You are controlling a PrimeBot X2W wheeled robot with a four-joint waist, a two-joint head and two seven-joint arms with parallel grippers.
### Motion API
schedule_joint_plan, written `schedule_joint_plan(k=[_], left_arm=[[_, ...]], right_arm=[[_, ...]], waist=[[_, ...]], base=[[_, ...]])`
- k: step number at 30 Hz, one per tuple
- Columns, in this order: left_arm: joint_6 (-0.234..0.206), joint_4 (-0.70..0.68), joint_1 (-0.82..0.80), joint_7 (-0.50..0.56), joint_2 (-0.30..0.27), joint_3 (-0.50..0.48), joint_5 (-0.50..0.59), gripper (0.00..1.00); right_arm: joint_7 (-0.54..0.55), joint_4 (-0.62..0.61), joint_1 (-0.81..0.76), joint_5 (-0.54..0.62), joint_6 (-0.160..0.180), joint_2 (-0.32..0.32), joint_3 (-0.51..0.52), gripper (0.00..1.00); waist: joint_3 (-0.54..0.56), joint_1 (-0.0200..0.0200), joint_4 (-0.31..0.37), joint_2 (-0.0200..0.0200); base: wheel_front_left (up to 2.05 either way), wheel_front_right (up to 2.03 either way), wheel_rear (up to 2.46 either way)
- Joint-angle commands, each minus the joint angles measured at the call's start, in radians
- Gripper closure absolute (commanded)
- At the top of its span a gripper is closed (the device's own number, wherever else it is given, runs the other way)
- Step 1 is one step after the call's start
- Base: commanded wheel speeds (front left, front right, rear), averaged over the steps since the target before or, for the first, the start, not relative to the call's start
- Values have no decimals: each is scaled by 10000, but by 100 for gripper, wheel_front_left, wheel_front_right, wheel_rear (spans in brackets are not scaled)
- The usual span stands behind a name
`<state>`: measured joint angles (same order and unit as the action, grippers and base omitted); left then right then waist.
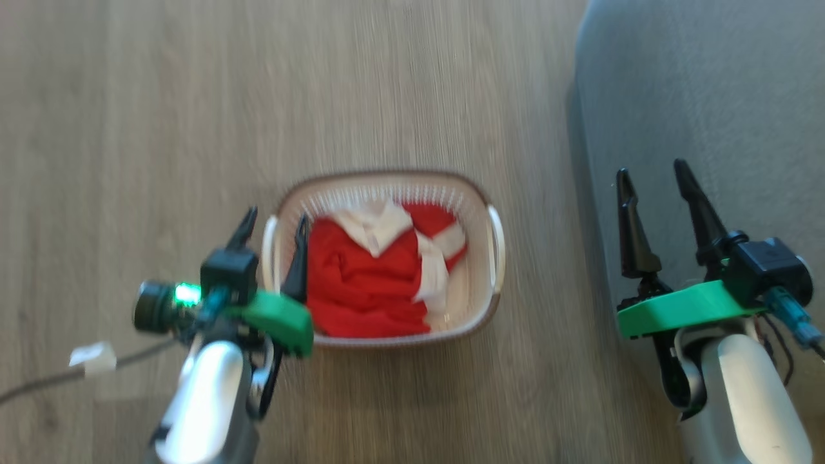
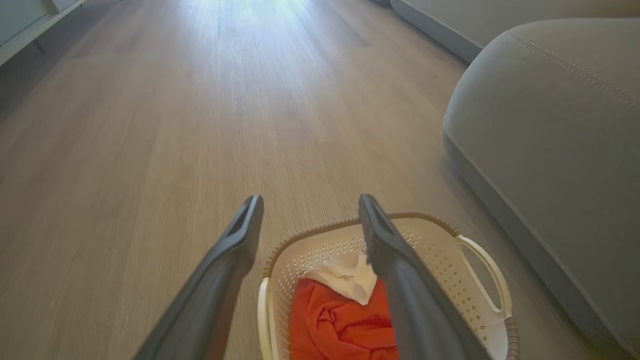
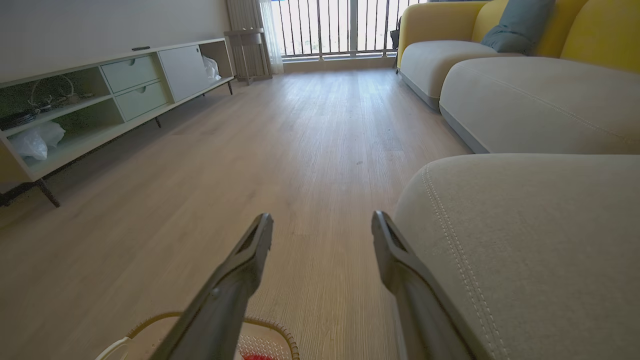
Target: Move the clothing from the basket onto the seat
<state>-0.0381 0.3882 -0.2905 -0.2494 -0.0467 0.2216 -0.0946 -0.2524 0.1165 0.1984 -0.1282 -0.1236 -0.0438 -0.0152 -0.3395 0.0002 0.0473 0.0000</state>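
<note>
The white perforated basket (image 1: 478, 212) with a brown rim stands on the wood floor, holding crumpled red-and-white clothing (image 1: 361, 270). My left gripper (image 1: 274, 225) hovers open over the basket's left rim, one finger outside it and one above the red cloth. In the left wrist view the basket (image 2: 440, 260) and clothing (image 2: 340, 320) lie below the open left gripper (image 2: 310, 202). The grey seat (image 1: 702, 96) fills the right side; my right gripper (image 1: 651, 174) is open above its edge, holding nothing. The right wrist view shows the right gripper (image 3: 322, 220), the seat (image 3: 540, 240) and a bit of basket rim (image 3: 280, 335).
A cable with a white tag (image 1: 93, 356) lies on the floor at the lower left. A low white cabinet (image 3: 100, 100) lines the far left wall. More sofa cushions (image 3: 540, 95) with yellow backs stand beyond the seat. Open wood floor (image 1: 258, 96) stretches ahead.
</note>
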Motion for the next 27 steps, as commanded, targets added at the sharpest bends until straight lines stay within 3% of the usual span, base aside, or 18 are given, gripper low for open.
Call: schedule_joint_plan(k=[1,5,11,23,27], left_arm=[[130,187,-742,-124,-36,-320,261,0],[358,1211,-1725,-124,-66,-122,663,0],[110,2825,-3121,-124,-65,266,1196,0],[159,6701,-6452,-124,-52,1841,2110,0],[183,8081,-7383,-66,-45,1814,1920,0]], right_arm=[[-93,-527,66,75,-71,-64,-144,0],[-93,-939,-61,66,-71,-64,-76,0],[-93,-1504,-93,16,-71,-64,154,0],[-93,-2401,39,-444,-71,-64,156,0],[-93,-2755,76,-647,-71,-64,325,0]], waist=[[-1648,-2,228,0],[-2674,-2,369,0],[-3915,-2,399,0],[-6195,-2,624,0],[-6716,-2,665,0]], base=[[0,0,0],[0,0,0],[0,0,0],[0,0,0],[0,0,0]])
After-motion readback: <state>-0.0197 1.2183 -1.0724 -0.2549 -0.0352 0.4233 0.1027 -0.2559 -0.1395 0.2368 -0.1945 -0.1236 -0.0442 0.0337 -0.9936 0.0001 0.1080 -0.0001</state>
